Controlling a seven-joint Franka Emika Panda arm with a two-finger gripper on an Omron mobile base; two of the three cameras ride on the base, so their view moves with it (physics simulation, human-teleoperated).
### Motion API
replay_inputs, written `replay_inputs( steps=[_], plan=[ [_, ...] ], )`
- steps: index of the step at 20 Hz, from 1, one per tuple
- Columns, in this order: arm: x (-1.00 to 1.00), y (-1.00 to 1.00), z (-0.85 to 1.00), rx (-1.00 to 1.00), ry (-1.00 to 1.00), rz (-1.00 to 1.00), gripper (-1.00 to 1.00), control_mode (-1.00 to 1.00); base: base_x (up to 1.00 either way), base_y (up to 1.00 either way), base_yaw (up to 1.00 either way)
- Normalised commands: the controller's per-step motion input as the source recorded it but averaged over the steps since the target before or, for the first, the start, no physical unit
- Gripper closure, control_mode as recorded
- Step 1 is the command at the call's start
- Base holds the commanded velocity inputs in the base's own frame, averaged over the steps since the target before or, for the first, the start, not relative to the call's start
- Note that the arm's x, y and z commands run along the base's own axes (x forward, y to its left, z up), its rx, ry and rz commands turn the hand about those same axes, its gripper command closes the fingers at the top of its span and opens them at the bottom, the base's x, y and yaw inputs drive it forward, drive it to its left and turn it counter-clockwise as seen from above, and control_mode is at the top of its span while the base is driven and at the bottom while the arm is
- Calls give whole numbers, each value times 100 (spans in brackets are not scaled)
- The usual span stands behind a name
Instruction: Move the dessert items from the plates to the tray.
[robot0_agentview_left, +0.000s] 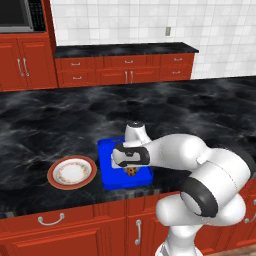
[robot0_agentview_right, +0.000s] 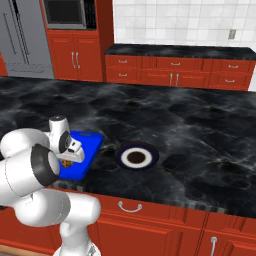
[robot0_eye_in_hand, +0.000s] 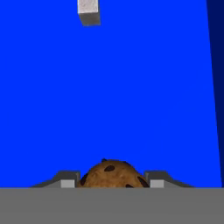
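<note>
The black marbled counter (robot0_agentview_left: 60, 125) carries three things near its front edge. The cream plate (robot0_agentview_left: 72, 172) lies just beside the blue tray (robot0_agentview_left: 106, 165), and the navy-rimmed plate (robot0_agentview_right: 137, 157) lies near the tray's other side

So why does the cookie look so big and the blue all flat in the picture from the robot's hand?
Hand view: the camera sits very close, so the round tan-brown chocolate-chip cookie between the claw tips looms large, and the bright blue plastic tray shows flat, with no glare or shadow. Left base view: the cookie looks tiny, seen from farther away. Right base view: the same.
</note>
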Motion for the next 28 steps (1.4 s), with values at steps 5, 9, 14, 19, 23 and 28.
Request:
replay_inputs(
  steps=[5, 9, 14, 19, 23, 28],
  plan=[
    [3, 0, -12, 0, 0, 0, 100, -100, 0, 0, 0],
    [1, 0, -6, 0, 0, 0, -100, -100, 0, 0, 0],
    [0, 0, 0, 0, 0, 0, -100, -100, 0, 0, 0],
    [0, -4, 24, 0, 0, 0, -100, -100, 0, 0, 0],
    [-5, -21, 58, 0, 0, 0, -100, -100, 0, 0, 0],
    [-39, -15, 68, 0, 0, 0, -100, -100, 0, 0, 0]
  ],
)
